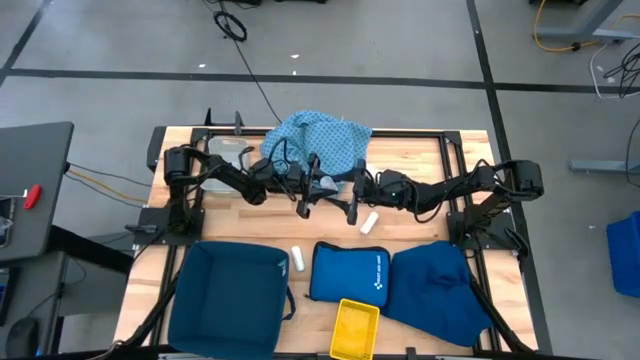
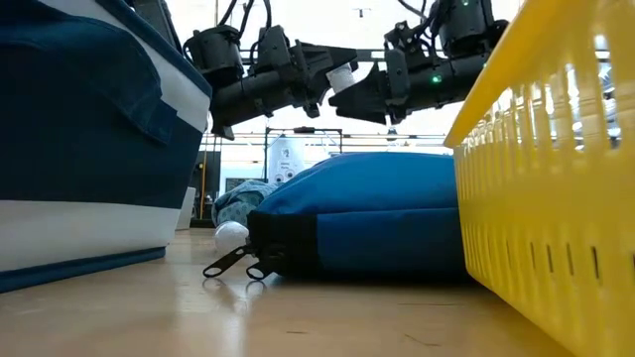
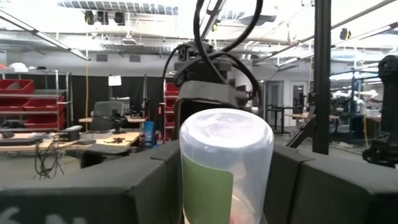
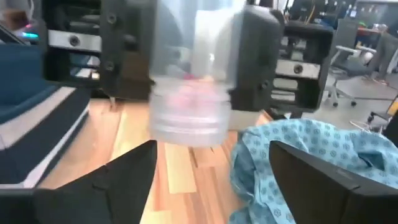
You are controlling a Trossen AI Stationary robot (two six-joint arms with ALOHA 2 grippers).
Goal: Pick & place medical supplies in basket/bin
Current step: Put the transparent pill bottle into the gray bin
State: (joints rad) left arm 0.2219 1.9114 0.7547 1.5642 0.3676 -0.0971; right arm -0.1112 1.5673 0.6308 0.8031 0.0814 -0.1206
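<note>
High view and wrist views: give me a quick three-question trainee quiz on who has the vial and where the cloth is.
1. True or false: the right tool is clamped on the clear vial.
2. Fill in: the vial is held by the ___ tool.
3. Where is the light-blue dotted cloth? A draped over an arm; B lying on the table; C on the floor.
Key: 1 false, it stands open; 2 the left tool; 3 B.

Clear vial (image 2: 340,77) between two raised hands, above the blue pouch (image 2: 367,213).
</note>
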